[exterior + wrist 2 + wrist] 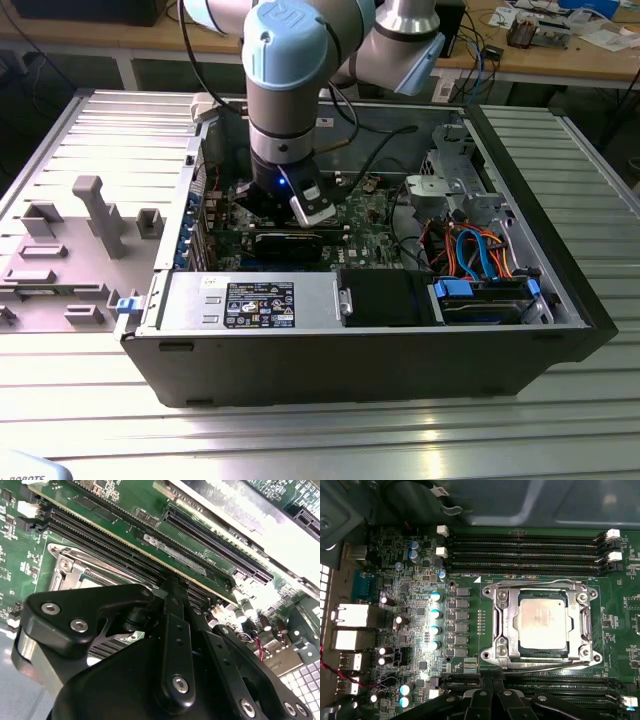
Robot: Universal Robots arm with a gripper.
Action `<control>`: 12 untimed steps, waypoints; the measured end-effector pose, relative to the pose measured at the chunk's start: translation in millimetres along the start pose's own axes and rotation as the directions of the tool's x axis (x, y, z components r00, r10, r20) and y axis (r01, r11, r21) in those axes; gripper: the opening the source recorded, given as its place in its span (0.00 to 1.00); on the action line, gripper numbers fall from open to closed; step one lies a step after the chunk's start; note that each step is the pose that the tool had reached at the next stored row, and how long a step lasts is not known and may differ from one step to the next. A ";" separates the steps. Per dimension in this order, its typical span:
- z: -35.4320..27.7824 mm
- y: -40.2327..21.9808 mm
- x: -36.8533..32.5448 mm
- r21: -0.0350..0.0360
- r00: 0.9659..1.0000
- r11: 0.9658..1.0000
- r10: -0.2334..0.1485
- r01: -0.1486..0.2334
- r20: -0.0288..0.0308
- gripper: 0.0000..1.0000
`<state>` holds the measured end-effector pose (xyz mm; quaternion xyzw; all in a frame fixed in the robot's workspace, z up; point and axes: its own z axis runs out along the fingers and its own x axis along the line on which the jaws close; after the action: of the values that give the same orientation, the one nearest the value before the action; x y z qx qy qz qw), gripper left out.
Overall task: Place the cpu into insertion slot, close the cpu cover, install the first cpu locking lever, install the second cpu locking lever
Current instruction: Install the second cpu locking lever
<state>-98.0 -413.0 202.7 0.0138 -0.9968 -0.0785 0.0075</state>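
Black gripper linkage (492, 700) hangs low over the green motherboard (470, 620) inside an open desktop computer case (520, 350), its fingers closed together. In the first wrist view the gripper sits just beside the socket, over the long black memory slots (560, 685) that run along one side of it. The cpu (543, 625), its silvery-grey top facing up, lies seated in the insertion slot (502, 625). The cpu cover (576, 622), a silver frame with a square window, lies flat around the chip. A thin wire locking lever (545, 666) runs along the socket edge nearest the gripper. A second bank of memory slots (525, 552) lies on the socket's far side. In the exterior view the pale blue and grey robot arm (290, 90) reaches straight down into the case, which rests on a ribbed metal table (320, 430). Grey plastic fixtures (95, 215) stand on the table toward the exterior view's left.
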 end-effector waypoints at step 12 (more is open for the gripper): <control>-4.6 2.9 0.0 -0.021 1.000 1.000 0.001 -0.001 -0.007 0.11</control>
<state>-98.1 -410.9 207.7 0.0135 -0.9959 -0.0888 0.0113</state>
